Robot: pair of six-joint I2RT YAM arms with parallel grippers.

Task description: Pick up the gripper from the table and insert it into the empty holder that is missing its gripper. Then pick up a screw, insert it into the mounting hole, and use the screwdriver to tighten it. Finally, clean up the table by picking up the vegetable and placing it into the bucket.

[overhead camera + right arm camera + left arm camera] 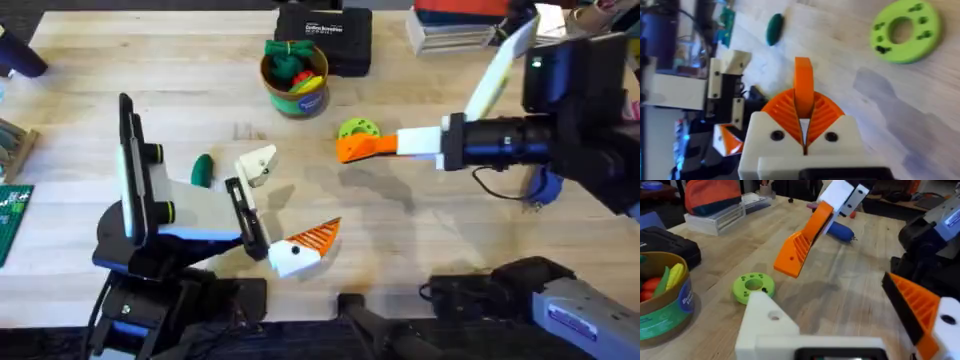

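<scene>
Overhead: your left tool (285,240) is held above the surface (420,240), spread; the holder (258,163) lacks its tip, the vegetable (203,168) just beside.
Left wrist: bucket (662,302) well off.
Right wrist: your right tool (804,107) pressed together, vegetable far ahead.
</scene>
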